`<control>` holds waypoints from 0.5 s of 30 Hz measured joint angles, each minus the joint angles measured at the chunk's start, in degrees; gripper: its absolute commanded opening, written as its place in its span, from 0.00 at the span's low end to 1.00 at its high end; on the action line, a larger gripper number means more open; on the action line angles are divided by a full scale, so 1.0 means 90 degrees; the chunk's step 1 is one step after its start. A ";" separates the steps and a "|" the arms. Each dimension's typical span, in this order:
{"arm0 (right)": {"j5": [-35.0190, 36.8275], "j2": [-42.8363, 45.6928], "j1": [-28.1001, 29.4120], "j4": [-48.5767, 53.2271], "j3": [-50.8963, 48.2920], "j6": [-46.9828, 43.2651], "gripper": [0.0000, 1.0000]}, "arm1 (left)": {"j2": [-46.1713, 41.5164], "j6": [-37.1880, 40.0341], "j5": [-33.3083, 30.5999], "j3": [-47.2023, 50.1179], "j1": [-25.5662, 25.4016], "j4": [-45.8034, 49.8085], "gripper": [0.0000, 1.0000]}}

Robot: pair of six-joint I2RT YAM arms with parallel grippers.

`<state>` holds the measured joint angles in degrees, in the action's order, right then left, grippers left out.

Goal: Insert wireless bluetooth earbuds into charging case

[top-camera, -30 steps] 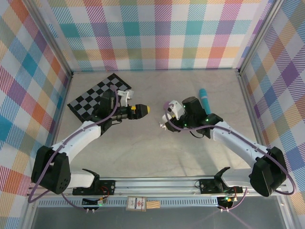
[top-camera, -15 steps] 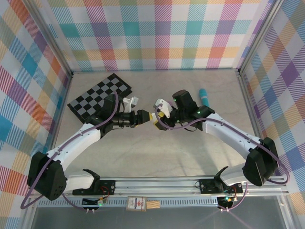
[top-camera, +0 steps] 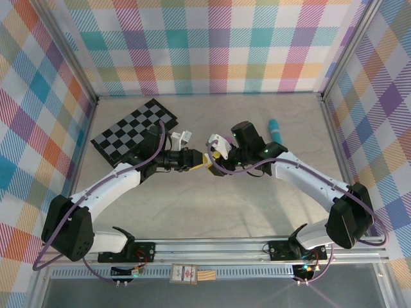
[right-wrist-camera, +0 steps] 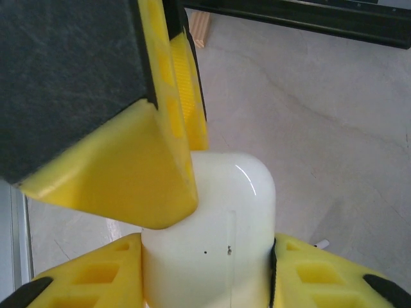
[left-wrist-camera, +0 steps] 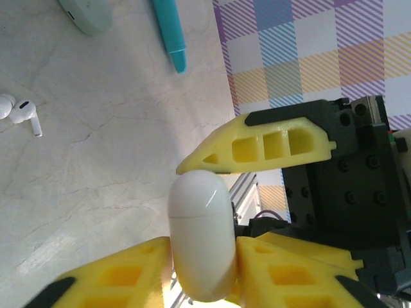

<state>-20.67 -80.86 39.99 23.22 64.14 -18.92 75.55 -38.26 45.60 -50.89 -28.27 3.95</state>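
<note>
You had the L gripper (left-wrist-camera: 200,282) nipped on the white charging case (left-wrist-camera: 199,224) at mid worktop (top-camera: 192,212), jaws case-width apart; R gripper (right-wrist-camera: 207,273) clamped it too.

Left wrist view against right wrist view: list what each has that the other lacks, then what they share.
Left wrist's own: white earbuds lying on the table, a teal pen, a pale green case, the plaid wall. Right wrist's own: a wooden piece by the black rail. Shared: the white charging case between yellow jaws.
</note>
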 measured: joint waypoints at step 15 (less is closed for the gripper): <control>-0.1078 0.0816 -0.0522 -0.0794 -0.0646 0.0891 0.76 | -0.0469 0.0748 0.0063 0.0508 -0.0017 -0.1270 0.11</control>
<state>-30.37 -73.52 35.29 16.08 58.33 -10.90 71.33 -31.53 46.17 -46.33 -28.42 -7.49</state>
